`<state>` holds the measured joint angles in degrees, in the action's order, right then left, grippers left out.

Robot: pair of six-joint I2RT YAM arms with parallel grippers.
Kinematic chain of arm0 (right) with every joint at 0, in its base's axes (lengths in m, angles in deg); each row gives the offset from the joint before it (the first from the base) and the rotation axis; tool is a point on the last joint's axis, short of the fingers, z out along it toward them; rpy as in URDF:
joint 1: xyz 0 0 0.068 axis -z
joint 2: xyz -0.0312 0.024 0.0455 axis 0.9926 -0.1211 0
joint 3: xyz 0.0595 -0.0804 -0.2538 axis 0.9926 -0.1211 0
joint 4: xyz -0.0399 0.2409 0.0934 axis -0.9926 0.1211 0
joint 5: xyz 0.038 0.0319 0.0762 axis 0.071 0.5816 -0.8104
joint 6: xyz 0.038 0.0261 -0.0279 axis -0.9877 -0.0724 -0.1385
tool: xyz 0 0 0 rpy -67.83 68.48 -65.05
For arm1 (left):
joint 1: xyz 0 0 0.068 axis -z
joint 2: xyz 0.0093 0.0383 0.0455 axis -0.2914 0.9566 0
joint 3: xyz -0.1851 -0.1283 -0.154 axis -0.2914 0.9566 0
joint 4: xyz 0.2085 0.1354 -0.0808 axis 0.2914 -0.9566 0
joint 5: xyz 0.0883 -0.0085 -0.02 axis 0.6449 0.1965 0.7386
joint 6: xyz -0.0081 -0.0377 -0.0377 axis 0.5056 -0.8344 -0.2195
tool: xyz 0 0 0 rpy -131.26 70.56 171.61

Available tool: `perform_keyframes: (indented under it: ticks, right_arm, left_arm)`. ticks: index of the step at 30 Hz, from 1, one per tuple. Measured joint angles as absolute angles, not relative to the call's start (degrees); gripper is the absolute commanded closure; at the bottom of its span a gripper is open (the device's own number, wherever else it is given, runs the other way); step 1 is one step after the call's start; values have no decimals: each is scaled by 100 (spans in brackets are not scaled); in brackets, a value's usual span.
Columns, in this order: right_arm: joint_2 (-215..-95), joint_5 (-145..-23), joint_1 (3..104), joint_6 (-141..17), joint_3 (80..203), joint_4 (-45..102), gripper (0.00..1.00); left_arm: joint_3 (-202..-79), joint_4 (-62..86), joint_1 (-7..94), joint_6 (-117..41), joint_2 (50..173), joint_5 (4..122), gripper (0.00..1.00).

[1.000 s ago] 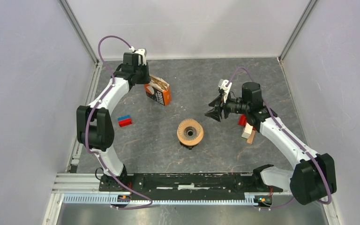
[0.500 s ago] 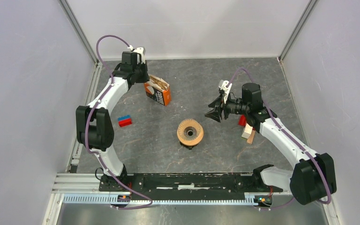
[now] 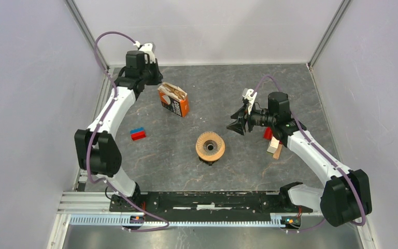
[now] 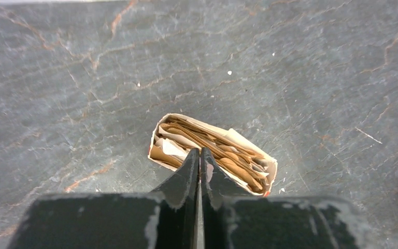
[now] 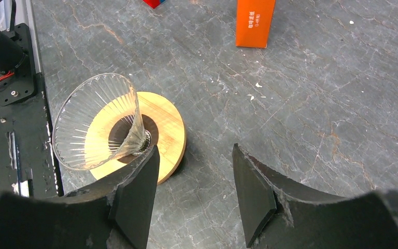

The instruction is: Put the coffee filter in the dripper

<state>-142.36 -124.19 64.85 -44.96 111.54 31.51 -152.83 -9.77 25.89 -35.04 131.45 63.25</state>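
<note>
Dripper (image 3: pixel 210 147), a clear ribbed cone in a tan wooden collar, stands mid-surface (image 3: pixel 290 83). The right pincer (image 5: pixel 194 150), spread, hovers near its far right. At far left, the open orange box (image 3: pixel 173 100) of brown filters (image 4: pixel 223 155) bears illegible white lettering, and the left pincer (image 4: pixel 200 153) above it is pressed together.

The orange box (image 5: pixel 255 21) carries small white print, too blurred to read.
</note>
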Motion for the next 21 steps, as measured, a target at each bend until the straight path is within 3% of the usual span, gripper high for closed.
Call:
perform_keyframes:
  ticks: [4,8,21]
  right_arm:
    - [-14236,-12434,6485,-4526,11154,3131,40]
    - [-14247,-12438,6485,-4557,11152,3131,40]
    - [-14247,-12438,6524,-4594,11078,3081,40]
  left_arm:
    - [-15283,-964,2589,-3504,12924,6327,64]
    - [-15213,-977,2589,-3517,13040,6331,49]
    - [-14894,-1082,2589,-3552,13416,6338,55]
